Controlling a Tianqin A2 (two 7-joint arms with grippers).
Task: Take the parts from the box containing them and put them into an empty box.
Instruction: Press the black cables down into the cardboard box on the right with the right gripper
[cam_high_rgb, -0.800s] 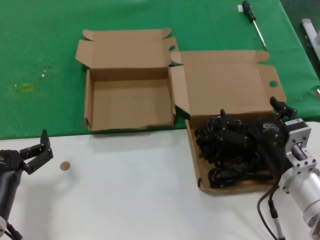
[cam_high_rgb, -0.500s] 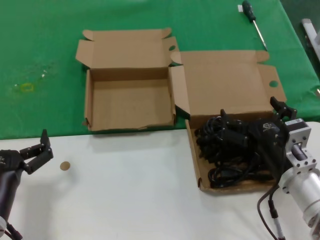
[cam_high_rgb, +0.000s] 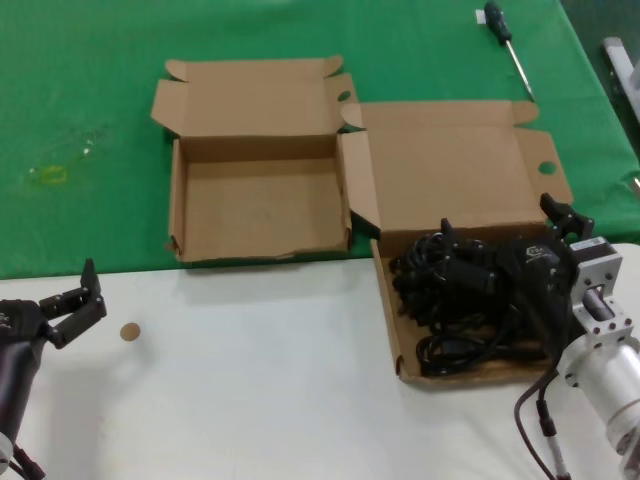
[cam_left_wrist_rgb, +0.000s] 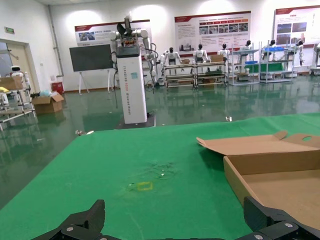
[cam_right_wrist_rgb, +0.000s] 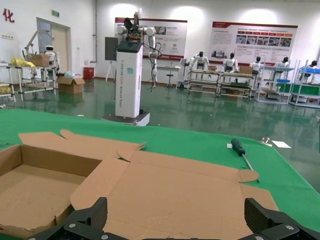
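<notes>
The cords (cam_high_rgb: 465, 300), thin black leads with plugs, lie tangled in a heap inside the wide box (cam_high_rgb: 386, 300), which sits at the right with its tray reaching onto the white table (cam_high_rgb: 250, 400) and its broad lid (cam_high_rgb: 450, 165) folded back flat on the green cloth (cam_high_rgb: 80, 100). The right gripper (cam_high_rgb: 505, 250) is down over that heap at the tray's right side, its black fingers spread wide, one tip over the middle of the pile and the other by the box's far right corner; whether they touch a cord cannot be told. Just to the left, almost touching flap to flap, stands the narrow box (cam_high_rgb: 175, 210), open, its floor bare, its lid with small rounded tabs lying back on the cloth. The left gripper (cam_high_rgb: 85, 290) hangs at the near left over the white table, well apart from both boxes, fingers spread and holding nothing. A small round brown disc (cam_high_rgb: 129, 332) lies on the table just beside it. A screwdriver (cam_high_rgb: 507, 45) with a dark handle rests on the cloth beyond the wide box's lid
</notes>
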